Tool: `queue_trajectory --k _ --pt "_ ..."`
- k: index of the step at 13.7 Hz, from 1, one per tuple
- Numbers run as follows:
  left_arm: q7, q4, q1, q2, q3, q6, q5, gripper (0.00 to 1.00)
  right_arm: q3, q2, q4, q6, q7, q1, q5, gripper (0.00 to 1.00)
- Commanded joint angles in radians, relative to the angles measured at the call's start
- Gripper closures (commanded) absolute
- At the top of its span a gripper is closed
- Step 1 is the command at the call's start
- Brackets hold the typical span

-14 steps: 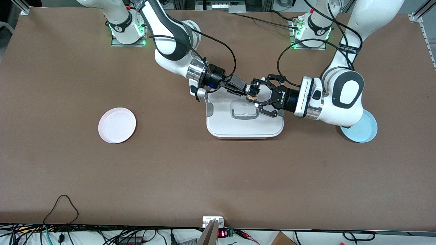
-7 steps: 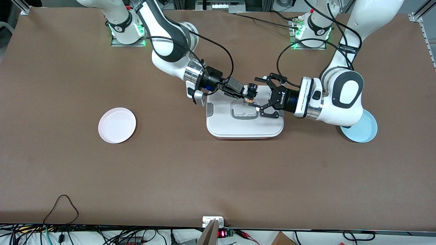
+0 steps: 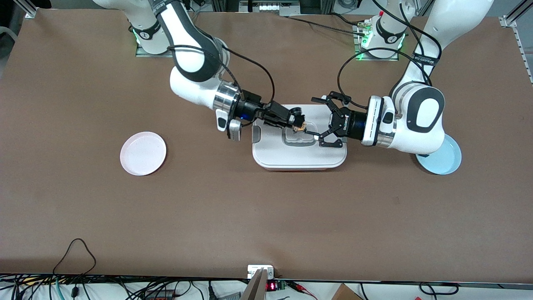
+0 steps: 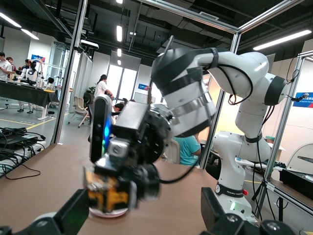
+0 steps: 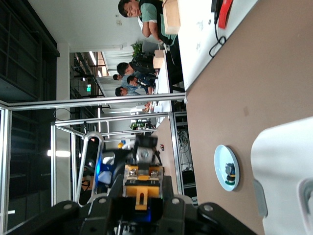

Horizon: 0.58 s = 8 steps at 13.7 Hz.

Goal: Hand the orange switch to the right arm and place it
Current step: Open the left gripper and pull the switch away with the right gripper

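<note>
The orange switch (image 3: 299,128) has a black cap and an orange body. My right gripper (image 3: 296,124) is shut on it and holds it over the white lidded container (image 3: 300,156). The switch sits between my right gripper's fingers in the right wrist view (image 5: 143,183), where my right gripper (image 5: 143,201) is closed on it. My left gripper (image 3: 319,123) is open and empty, a short gap away from the switch, also over the container. In the left wrist view my left gripper (image 4: 144,218) stands wide open, with the switch (image 4: 105,198) held by the other gripper in front of it.
A pink plate (image 3: 143,153) lies toward the right arm's end of the table. A blue plate (image 3: 449,160) lies under the left arm's elbow; it shows in the right wrist view (image 5: 221,161) with a small green-capped part on it.
My right gripper has drawn back toward its own end with the orange switch, out from between the left gripper's open fingers. The left gripper has barely moved.
</note>
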Motion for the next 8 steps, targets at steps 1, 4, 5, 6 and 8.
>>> queue_trajectory --k 1,4,5,6,8 --pt "0.013 -0.007 0.008 -0.004 0.01 -0.02 -0.001 0.0 0.002 -0.04 -0.042 -0.111 0.018 -0.08 -0.073 1.0" --pt "0.01 -0.008 0.037 -0.014 0.02 -0.031 0.021 0.0 0.002 -0.078 -0.099 -0.266 0.024 -0.17 -0.195 1.0" --pt "0.008 -0.008 0.054 -0.026 0.023 -0.031 0.051 0.0 0.001 -0.086 -0.116 -0.336 0.024 -0.211 -0.237 1.0" --pt "0.008 -0.008 0.071 -0.038 0.033 -0.032 0.09 0.0 0.001 -0.099 -0.132 -0.418 0.026 -0.261 -0.286 1.0" --pt "0.008 -0.008 0.109 -0.052 0.047 -0.032 0.178 0.0 0.001 -0.132 -0.175 -0.548 0.024 -0.345 -0.37 1.0"
